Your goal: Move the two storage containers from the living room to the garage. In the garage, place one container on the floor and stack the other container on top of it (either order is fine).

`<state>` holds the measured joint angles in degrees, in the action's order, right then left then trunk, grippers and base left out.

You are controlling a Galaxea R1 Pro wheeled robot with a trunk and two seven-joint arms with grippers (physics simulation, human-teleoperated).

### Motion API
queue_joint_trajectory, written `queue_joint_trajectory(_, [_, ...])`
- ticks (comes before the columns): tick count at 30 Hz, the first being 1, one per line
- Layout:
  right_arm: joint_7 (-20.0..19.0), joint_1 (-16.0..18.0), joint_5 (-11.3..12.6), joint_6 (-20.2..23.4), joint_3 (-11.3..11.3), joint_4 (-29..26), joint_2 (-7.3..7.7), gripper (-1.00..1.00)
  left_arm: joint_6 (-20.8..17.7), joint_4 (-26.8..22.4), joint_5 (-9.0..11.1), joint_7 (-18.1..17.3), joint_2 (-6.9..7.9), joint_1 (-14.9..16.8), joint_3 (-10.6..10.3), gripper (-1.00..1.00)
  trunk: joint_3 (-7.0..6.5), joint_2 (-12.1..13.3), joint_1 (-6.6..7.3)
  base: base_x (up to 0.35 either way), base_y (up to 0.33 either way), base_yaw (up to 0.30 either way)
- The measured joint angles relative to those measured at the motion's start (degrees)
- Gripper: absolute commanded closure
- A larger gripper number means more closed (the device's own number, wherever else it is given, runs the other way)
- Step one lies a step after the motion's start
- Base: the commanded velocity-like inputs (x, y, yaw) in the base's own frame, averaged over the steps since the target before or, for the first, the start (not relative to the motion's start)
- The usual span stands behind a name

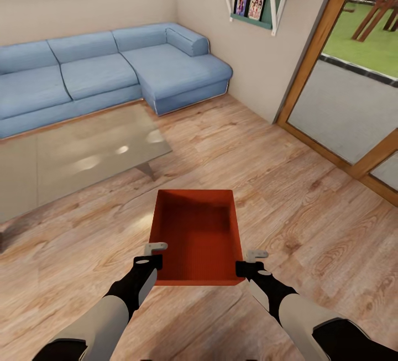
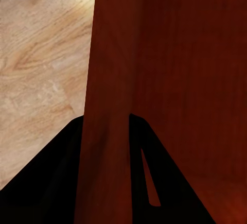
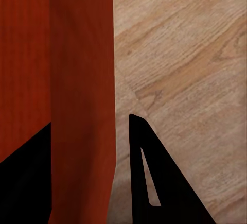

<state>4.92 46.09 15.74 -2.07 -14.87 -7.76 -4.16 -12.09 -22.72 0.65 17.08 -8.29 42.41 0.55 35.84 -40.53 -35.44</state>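
**Red bin held between two grippers above a wood floor**

A red-orange bin (image 1: 199, 234) sits in front of the robot, over light wood planks (image 1: 287, 195). It is open-topped and nothing lies inside. The left gripper (image 1: 153, 256) clamps its left wall, one finger on each side; the right gripper (image 1: 251, 261) clamps the right wall likewise. Behind stand a glass table (image 1: 83, 156) and a blue sofa (image 1: 110, 73). The bin's underside is hidden.
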Motion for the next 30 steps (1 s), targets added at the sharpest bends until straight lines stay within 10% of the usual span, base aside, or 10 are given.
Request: queue_joint_trajectory(30, [0.3, 0.0, -0.1, 0.1, 0.0, 0.0, -0.16, 1.0, 0.0, 0.0, 0.0, 0.0, 0.09, 0.0, 0.0, 1.0, -5.4, 12.1, 6.6, 0.0, 0.0, 0.0])
